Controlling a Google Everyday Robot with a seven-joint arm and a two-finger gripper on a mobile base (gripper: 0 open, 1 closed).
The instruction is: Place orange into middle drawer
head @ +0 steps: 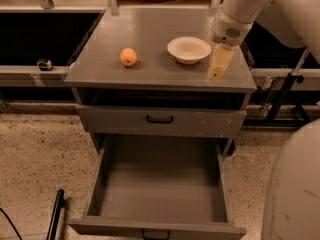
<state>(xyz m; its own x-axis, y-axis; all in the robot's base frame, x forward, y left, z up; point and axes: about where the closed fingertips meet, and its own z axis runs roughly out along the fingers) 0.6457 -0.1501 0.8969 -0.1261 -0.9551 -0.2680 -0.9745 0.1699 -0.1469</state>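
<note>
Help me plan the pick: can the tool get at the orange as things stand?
Probably yes. The tool hangs over the right side of the cabinet top beside the white bowl; the orange sits apart on the left, uncovered. Only the low bowl lies between them, passable above.

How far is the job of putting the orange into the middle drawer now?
Done: the middle drawer stands pulled out, empty. In hand: the gripper hangs over the right side of the cabinet top as seen, beside the white bowl, apart from the orange. Left: the orange lies on the top, left of the bowl; it must be grasped and set in the drawer.
</note>
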